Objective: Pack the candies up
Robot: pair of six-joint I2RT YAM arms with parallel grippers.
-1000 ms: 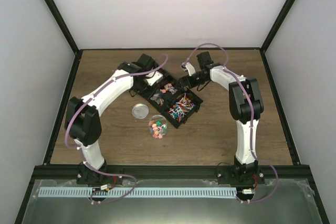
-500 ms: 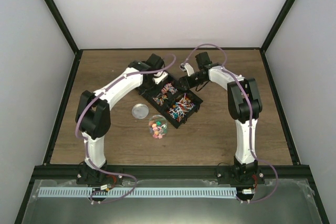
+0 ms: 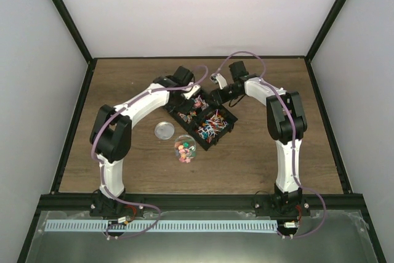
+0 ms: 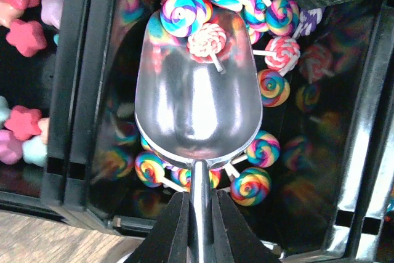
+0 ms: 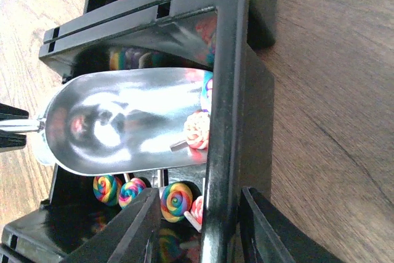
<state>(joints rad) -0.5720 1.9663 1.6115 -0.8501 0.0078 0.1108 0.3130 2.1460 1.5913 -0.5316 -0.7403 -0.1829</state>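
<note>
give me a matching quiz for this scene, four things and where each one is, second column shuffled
1 scoop
2 lid
3 star candies
4 clear jar

a flat on the table beside the jar
b in the left gripper, among the lollipops
c tray compartment next to the lollipops
d on the table, candies inside

Pairs: 1-b, 2-a, 3-c, 4-d
</note>
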